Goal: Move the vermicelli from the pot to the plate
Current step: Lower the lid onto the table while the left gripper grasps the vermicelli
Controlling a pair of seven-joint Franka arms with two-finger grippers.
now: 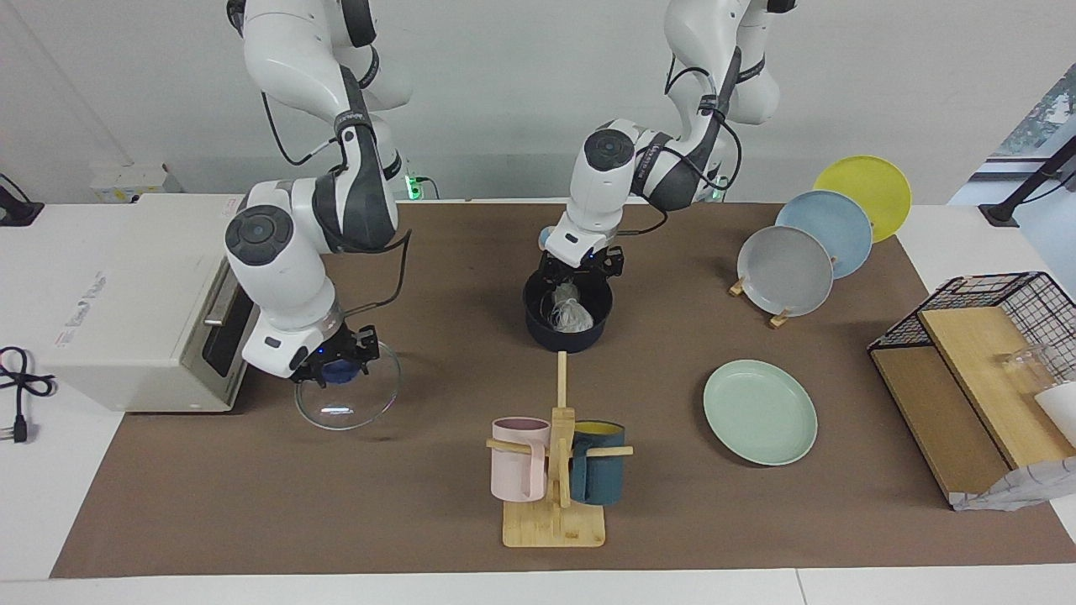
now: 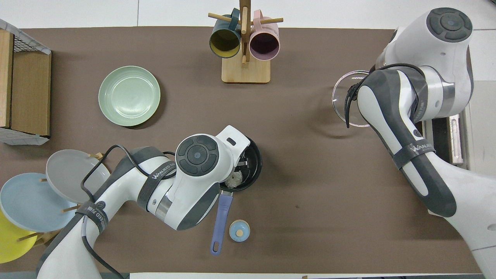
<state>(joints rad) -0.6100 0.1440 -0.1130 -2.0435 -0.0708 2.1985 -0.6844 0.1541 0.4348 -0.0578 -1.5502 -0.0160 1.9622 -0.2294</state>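
Reaching: your left gripper (image 1: 577,270) sits at the mouth of the pot (image 1: 565,329), fingers spread wide, right above the vermicelli (image 1: 570,313); nothing is held yet, as far as the facing view lets you judge.
Vermicelli: the white nest lies inside the pot, toward the wall nearer the robots, partly hidden under the wrist in the overhead view.
Grasp risk: the strands are thin and springy, so if you close too high you will likely pinch only a few threads and the rest may slide out on the lift.
Split risk: the noodles look like joined clumps; a grip on one side could tear them apart and leave half in the pot.
Pot risk: fingers pressing on the rim or wall could shove or tip the pot, since its handle (image 2: 220,221) is free.
Carry risk: the plate (image 1: 760,412) lies well apart from the pot, toward the left arm's end of the table; a loose grip could shed noodles onto the mat on the way.
Right gripper: your right gripper (image 1: 338,366) is clenched on the blue knob of the glass lid (image 1: 347,395) in front of the oven (image 1: 126,302), on the move; a slip there would drop the lid.
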